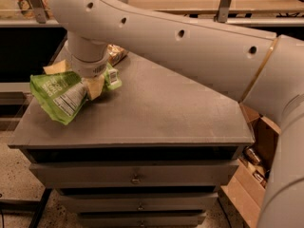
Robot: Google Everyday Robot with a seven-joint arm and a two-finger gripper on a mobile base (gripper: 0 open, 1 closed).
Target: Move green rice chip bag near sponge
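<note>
The green rice chip bag [58, 95] is a lime-green crinkly pouch with its white label facing up, at the left edge of the grey cabinet top [156, 113]. It is tilted and overhangs that edge. My gripper [94, 85] hangs from the white wrist and is shut on the bag's right end, with a pale finger [96, 87] lying across it. A pale-yellow corner of the sponge [54, 68] shows just behind the bag and left of the wrist. The rest of the sponge is hidden by the arm.
A shiny foil snack bag lies behind the wrist at the back of the top. My white arm [190, 46] spans the view from the right. An open cardboard box [254, 160] of items stands on the floor at the right. The cabinet has drawers [135, 177] below.
</note>
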